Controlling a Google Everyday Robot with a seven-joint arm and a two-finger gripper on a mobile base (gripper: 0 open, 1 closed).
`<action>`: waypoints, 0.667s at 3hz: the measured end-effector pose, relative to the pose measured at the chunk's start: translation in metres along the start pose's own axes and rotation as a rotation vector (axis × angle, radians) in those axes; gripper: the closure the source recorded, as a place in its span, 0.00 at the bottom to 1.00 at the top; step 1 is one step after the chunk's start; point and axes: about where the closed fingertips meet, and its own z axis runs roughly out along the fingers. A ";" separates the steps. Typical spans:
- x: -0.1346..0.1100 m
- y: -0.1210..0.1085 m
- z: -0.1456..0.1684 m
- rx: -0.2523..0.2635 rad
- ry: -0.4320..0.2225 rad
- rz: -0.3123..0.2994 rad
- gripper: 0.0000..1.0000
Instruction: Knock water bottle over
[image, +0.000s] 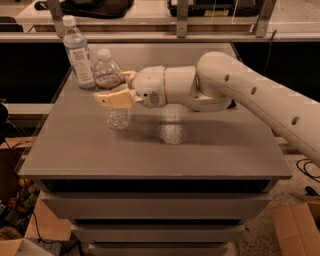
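The water bottle (111, 116) stands upright at the back left of the grey table (150, 155). It is short, clear and ribbed, with a white cap and a reddish band. My gripper (121, 88) reaches in from the right at the bottle's mid height. It is closing, with the near finger (116, 99) across the bottle's front and the far finger (130, 75) behind it. The fingers hide the bottle's middle. I cannot tell whether they touch the bottle.
A taller, slimmer bottle (77, 52) with a white-blue label stands just behind and left of the water bottle. A small patch of reflected light sits mid-table under my arm. A cardboard box (296, 227) lies on the floor at the right.
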 end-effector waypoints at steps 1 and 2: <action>-0.002 -0.003 -0.012 0.005 0.034 -0.022 1.00; -0.006 -0.008 -0.028 0.001 0.109 -0.067 1.00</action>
